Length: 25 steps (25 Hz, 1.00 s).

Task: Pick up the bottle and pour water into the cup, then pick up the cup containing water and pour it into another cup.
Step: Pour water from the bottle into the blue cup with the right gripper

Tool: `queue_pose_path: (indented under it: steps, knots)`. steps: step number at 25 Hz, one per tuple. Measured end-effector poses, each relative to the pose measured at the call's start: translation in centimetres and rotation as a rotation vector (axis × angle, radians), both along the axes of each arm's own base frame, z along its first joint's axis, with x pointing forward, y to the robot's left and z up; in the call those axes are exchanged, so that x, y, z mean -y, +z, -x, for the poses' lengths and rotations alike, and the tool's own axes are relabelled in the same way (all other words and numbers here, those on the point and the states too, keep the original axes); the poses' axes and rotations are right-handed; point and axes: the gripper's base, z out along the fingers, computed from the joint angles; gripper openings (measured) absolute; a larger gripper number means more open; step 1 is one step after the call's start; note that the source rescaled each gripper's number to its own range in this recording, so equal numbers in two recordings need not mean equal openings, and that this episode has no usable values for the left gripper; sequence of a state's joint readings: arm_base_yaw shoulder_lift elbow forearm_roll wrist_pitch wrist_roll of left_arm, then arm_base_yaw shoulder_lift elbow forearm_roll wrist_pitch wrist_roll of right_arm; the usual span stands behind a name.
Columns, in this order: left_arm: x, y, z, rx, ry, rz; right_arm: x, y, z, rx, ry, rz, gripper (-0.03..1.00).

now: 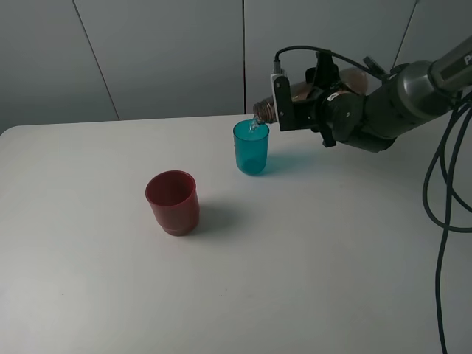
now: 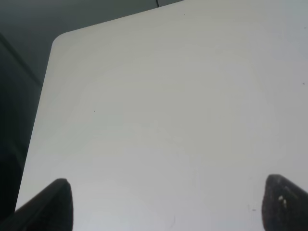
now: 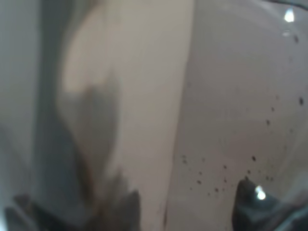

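Above the translucent teal cup (image 1: 251, 151), the smoky bottle (image 1: 264, 110) lies tipped neck-down

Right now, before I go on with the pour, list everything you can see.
Teal-blue translucent plastic tumbler: one, upright, table's far middle.
Smoky grey-brown translucent plastic bottle: one, tipped nearly flat, mouth over the tumbler's rim.
Dark red opaque plastic cup: one, upright, nearer and left of the tumbler, apart from it.
Water: a thin clear trickle, bottle mouth into tumbler.
Table: one, white, under everything.
Wall panels: grey, behind the table.
Cables: black, hanging at the right edge.
Right arm: grey and black, jaws shut on the bottle.
Left arm: only black fingertips show, jaws open over the table.
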State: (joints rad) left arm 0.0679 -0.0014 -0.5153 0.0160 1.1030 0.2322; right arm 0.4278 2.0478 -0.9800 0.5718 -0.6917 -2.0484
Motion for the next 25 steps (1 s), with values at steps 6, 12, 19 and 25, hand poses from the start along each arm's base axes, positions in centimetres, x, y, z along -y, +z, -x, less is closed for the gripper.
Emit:
queue_pose_path:
  steps: [6,12,19,25]
  knots:
    - [0.00,0.00,0.00,0.000,0.000,0.000,0.06,0.03,-0.01,0.004,-0.002,0.013,0.02]
    - [0.00,0.00,0.00,0.000,0.000,0.000,0.10,0.02,-0.01,0.004,0.000,0.030,0.02]
    - [0.00,0.00,0.00,0.000,0.000,0.000,-0.03,0.39,-0.33,0.017,-0.004,0.021,0.02]
    - [0.00,0.00,0.00,0.000,-0.001,-0.002,-0.07,0.50,-0.42,0.022,-0.003,0.021,0.02]
